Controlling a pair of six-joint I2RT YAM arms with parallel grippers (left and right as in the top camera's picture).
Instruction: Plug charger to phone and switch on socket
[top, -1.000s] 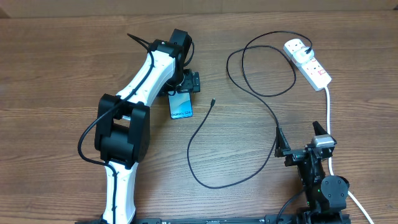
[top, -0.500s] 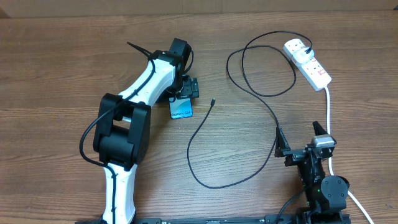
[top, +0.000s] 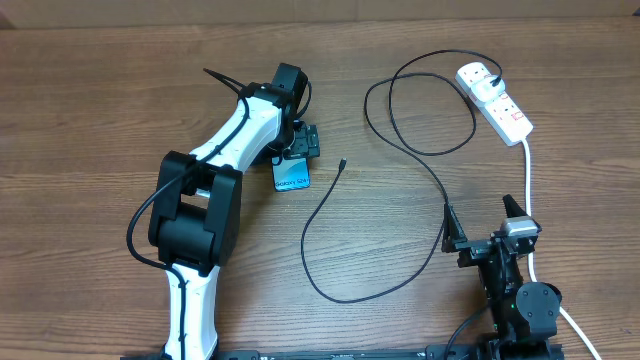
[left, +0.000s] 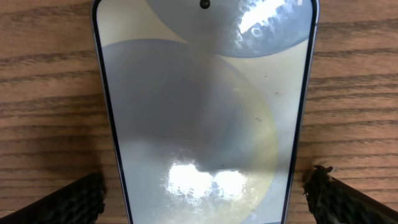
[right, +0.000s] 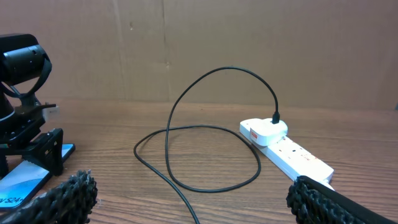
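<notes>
Ok so the desk (top: 90, 90) is mostly cable spaghetti right now. My left arm (top: 232, 128) reaches out over the phone (top: 291, 177), left jaws spread as wide as they go, a tip either side of the screen and nothing gripped. The right arm (top: 510, 275) sits at the near edge, right jaws just as wide and empty, close to the thick white cord (top: 528, 170). The socket (top: 497, 103) lies far right with the charger (right: 231, 68) plugged into it, looping across to its plug tip (top: 343, 163), which rests just right of the phone, not touching. My worry: the phone is slim and flat, so squeezing it could skid or twist it, and the right arm could snag a loop and drag the tip off. I can't see the phone's port anywhere, its far end is hidden under the wrist from overhead, and the red switches are too small to read.
</notes>
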